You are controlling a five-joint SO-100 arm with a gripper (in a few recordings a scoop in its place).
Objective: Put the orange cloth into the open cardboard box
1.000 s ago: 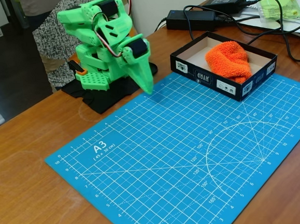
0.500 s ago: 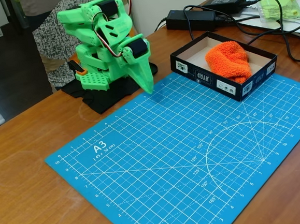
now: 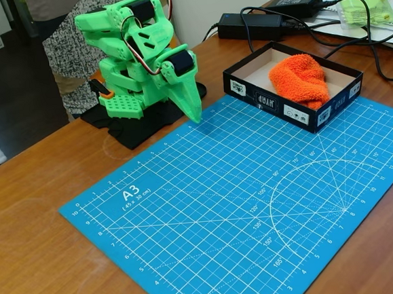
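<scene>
The orange cloth (image 3: 300, 79), a fluffy lumpy bundle, lies inside the open cardboard box (image 3: 257, 93), filling its right half. The box has black walls with white labels and a pale inside, and it stands at the far right edge of the blue mat. My green arm is folded up at the far left of the mat. Its gripper (image 3: 195, 116) points down with the fingers together and nothing between them, the tip just above the mat's far edge, well left of the box.
A blue A3 cutting mat (image 3: 241, 198) covers the middle of the wooden table. Black power adapters (image 3: 249, 25) and cables lie behind the box. A plastic bag with something yellow-green (image 3: 369, 4) lies at the far right. A person stands behind the arm.
</scene>
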